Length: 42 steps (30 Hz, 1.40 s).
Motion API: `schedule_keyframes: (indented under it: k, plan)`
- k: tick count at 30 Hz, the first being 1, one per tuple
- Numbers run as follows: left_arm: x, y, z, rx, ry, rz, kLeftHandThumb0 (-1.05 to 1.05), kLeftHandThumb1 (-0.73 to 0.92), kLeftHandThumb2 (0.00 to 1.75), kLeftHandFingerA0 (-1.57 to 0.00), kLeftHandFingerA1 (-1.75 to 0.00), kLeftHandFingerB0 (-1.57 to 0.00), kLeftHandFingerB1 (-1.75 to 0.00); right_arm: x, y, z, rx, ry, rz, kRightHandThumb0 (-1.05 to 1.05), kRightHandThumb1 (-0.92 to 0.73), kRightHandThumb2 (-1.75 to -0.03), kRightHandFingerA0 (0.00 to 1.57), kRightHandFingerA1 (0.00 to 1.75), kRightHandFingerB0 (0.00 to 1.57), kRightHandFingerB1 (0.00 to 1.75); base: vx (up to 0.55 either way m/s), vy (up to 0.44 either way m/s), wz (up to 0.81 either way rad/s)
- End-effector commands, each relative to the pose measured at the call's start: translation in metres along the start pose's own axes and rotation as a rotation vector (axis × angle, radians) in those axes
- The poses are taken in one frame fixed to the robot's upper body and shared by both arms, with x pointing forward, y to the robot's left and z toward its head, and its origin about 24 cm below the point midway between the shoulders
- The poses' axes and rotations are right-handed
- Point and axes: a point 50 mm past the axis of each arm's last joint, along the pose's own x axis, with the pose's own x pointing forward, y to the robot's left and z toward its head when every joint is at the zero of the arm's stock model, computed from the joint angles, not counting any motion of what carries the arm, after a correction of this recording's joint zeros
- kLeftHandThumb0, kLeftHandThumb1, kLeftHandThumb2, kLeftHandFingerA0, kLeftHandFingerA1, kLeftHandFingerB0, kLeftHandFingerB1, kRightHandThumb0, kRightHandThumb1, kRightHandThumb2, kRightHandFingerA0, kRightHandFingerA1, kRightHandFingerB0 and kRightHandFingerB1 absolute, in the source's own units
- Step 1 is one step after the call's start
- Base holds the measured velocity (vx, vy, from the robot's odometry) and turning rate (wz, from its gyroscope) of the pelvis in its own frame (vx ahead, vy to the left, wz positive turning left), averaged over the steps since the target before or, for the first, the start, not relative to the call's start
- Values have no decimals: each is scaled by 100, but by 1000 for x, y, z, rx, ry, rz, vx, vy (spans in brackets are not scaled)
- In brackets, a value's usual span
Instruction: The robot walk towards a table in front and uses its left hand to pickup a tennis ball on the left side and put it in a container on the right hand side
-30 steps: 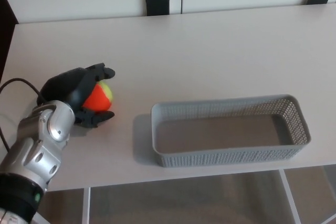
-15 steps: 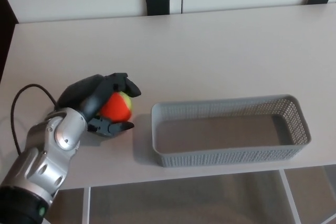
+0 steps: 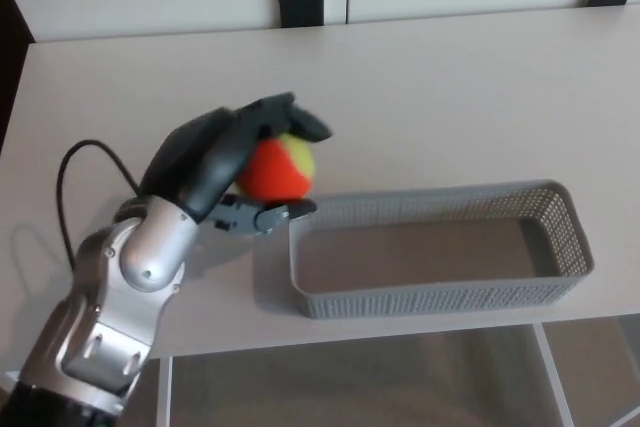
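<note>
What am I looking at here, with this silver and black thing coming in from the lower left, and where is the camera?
The camera sits on a humanoid robot's head, looking down at a pale table. The silver arm is the robot's own left one, ending in a black left hand. That hand is closed around an orange and yellow-green ball, close to the left end of a grey mesh basket that looks empty. The right hand does not show.

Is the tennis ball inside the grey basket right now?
No, the left robot hand holds the orange and yellow tennis ball by the left end of the grey plastic mesh basket.
</note>
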Motion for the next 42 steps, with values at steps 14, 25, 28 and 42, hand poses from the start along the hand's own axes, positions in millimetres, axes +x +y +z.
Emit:
schedule_keyframes:
  k: [14,25,28,42]
  plan:
    - [-21,-26,89,-48,-295,-1,-27,80,69,-81,-158,-77,-80,-2,-6,-3,-49,23,3,-35,-53,-55,72,58,53,46,0,0,0]
    - [-13,-42,63,15,-202,-29,-29,80,69,-77,-160,-75,-98,-1,-7,3,-65,8,12,-35,-54,-55,70,56,54,45,0,0,0]
    - [-9,-40,59,27,-187,-22,-29,79,67,-76,-164,-74,-99,-1,-7,4,-85,13,9,-36,-54,-55,73,55,54,44,0,0,0]
    - [-8,-47,42,133,-101,-66,-85,52,86,0,0,0,-6,1,-2,3,-155,18,53,-40,-57,-56,72,55,55,44,0,0,0]
